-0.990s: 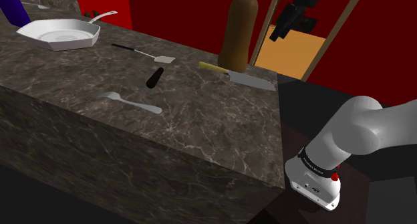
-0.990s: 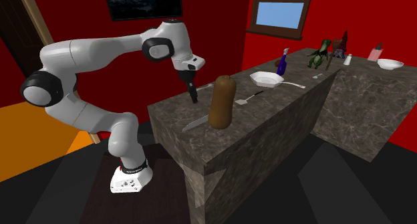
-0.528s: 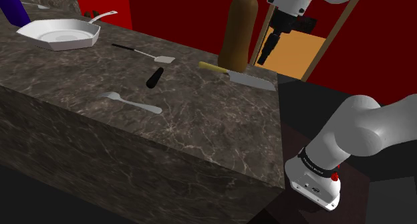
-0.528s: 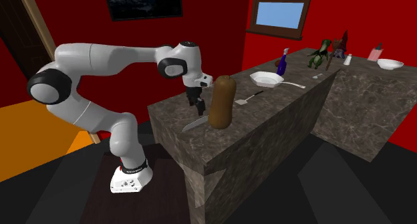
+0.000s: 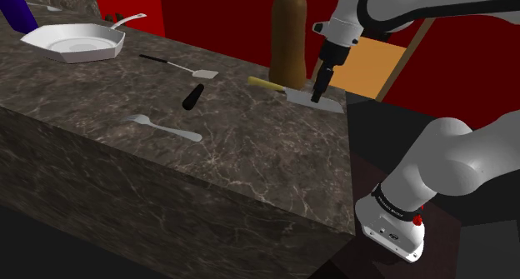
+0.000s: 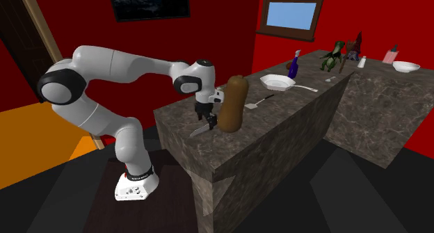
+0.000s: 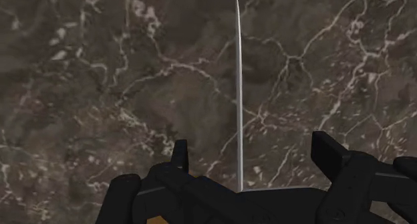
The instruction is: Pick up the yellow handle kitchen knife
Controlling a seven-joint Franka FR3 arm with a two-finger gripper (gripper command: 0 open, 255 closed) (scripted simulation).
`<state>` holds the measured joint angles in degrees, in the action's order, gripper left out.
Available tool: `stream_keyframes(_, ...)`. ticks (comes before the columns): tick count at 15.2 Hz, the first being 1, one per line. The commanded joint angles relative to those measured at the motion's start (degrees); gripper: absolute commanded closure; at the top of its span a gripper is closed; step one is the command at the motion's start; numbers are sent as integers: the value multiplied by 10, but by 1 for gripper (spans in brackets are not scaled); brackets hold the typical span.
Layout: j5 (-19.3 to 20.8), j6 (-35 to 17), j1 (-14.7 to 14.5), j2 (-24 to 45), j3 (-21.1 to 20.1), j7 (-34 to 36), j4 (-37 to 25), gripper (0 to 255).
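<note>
Open gripper pointing down over the blade of the yellow-handled kitchen knife.
The white arm arches up from its stand, its forearm reaching roughly level over the marble counter, and the wrist is bent so the black hand points straight down, close over the grey blade. Its 2 fingers stand apart with the thin blade between them, touching neither. The knife stands with its blade upright near the counter's far edge, at the end beside the stand, its yellow handle toward the shoulder view's left, just beside a tall brown bottle-shaped object.
</note>
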<state>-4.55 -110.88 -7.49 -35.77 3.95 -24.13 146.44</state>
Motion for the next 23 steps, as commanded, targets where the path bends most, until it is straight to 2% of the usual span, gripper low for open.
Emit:
stream_keyframes(1, -1, -16, 0, 4, 0, -2, 12, 0)
stream_keyframes(3, -1, -38, -1, 9, 1, -5, 29, 0)
stream_keyframes(5, -1, -37, -1, 9, 1, -5, 29, 0)
stream_keyframes(6, -1, -37, -1, 8, 1, -4, 29, 255)
stream_keyframes(15, -1, -38, -1, 9, 1, -5, 29, 255)
stream_keyframes(23, 1, 29, 0, -4, 0, 2, -24, 255)
